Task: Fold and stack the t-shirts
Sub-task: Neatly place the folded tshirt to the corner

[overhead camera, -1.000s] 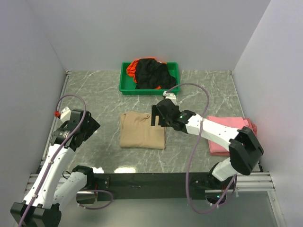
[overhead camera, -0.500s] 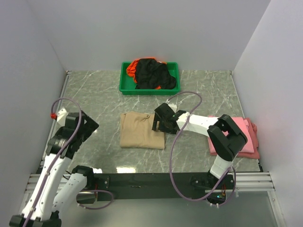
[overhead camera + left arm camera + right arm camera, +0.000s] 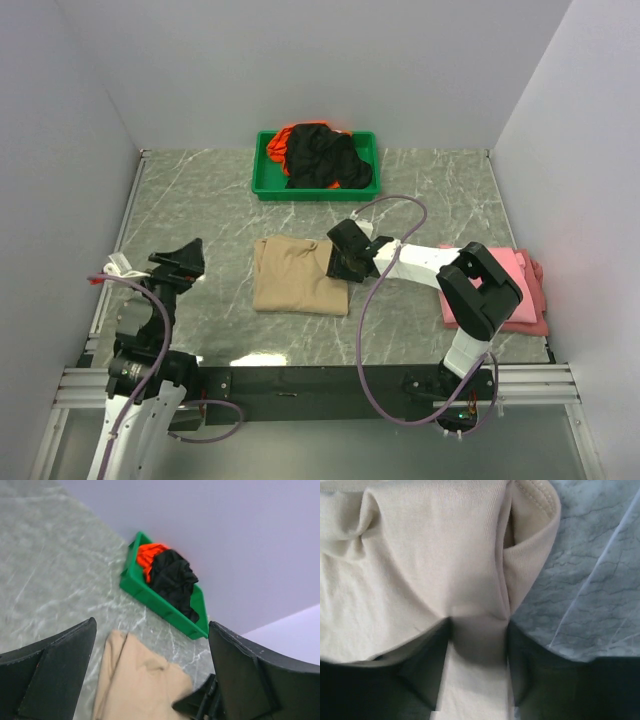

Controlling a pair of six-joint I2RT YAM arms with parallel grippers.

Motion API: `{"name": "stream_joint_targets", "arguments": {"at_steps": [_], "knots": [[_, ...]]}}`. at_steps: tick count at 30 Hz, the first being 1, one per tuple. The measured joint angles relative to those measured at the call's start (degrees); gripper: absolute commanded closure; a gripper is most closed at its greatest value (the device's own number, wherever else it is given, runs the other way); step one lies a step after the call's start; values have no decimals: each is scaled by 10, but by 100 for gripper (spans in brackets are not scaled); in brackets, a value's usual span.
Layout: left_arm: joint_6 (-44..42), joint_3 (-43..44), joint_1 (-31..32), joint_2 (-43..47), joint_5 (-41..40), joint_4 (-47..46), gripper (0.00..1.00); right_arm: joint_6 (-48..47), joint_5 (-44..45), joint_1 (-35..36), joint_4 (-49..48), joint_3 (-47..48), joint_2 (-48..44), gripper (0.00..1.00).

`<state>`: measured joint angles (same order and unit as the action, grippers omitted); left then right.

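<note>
Right gripper [image 3: 338, 262] has been lowered onto the right edge of the folded tan t-shirt [image 3: 295, 275] at mid-table [image 3: 200, 200] and half closed, with a ridge of cloth now between its closing fingers [image 3: 427, 675]. Left gripper [image 3: 178, 262] has been raised and turned at the left side, jaws wide, nothing held. A carry onto the pink t-shirt [image 3: 525, 275] at far right is judged next; the black and orange t-shirts [image 3: 325, 160] are left in the green tray [image 3: 262, 185].

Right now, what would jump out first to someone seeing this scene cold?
The right claw closing on the right edge of the folded tan t-shirt at centre. Next, the green tray at the back holding a heap of black and orange shirts, and a pink shirt folded far right.
</note>
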<state>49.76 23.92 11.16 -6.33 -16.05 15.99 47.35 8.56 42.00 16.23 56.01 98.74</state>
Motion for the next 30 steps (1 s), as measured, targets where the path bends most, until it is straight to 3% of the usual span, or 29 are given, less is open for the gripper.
{"name": "stream_joint_targets", "arguments": {"at_steps": [2,6,11,22,30], "knots": [[-41,-26,0,14,13,-52,1,0,-1,0,-8,-6,-1,58],[-129,-43,0,25,55,-154,1,0,-5,-1,-19,-9,-1,83],[-185,-46,0,16,93,-241,1,-6,0,-2,-18,-8,-2,100],[-200,16,0,-112,152,-217,1,-79,92,-48,86,0,-45,100],[-144,25,0,-102,120,-166,1,-132,207,-93,228,22,-57,100]]}}
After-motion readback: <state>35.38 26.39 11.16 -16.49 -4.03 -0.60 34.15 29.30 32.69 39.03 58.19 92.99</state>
